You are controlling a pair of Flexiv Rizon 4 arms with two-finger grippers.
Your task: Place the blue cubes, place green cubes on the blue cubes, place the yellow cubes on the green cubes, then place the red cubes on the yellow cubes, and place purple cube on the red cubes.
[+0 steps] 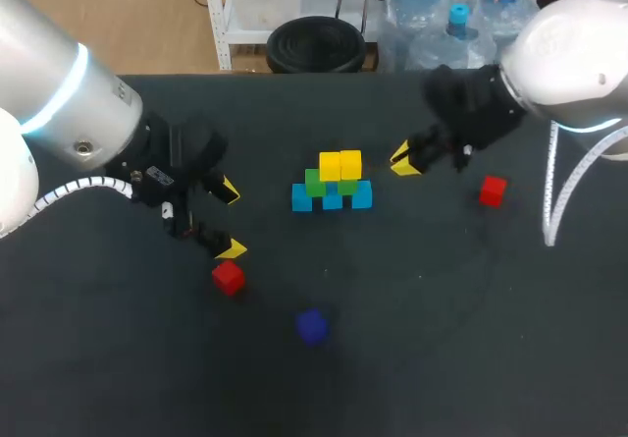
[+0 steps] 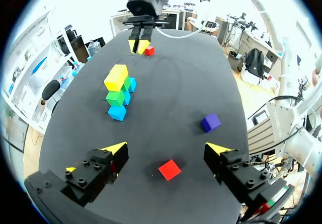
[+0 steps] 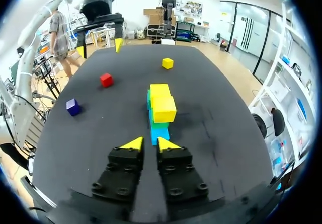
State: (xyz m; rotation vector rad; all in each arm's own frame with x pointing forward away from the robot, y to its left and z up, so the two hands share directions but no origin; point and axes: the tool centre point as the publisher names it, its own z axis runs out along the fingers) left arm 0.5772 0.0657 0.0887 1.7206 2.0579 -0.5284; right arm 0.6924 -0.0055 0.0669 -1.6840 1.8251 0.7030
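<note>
Blue cubes [image 1: 332, 199] sat in a row mid-surface [image 1: 442, 358], with green cubes [image 1: 315, 183] on them and two yellow cubes [image 1: 340, 165] on top. I logged my left gripper [image 1: 231, 219] with jaws spread wide, holding nothing. One red cube [image 1: 228, 277] lay just beside its nearer tip. Purple cube [image 1: 312, 326] lay loose, apart from the stack. My right gripper [image 1: 404, 160] hung near the stack, jaws slightly apart, holding nothing. The second red cube [image 1: 492, 191] lay close by. Right wrist view showed a loose yellow cube [image 3: 167, 63] beyond the stack.
</note>
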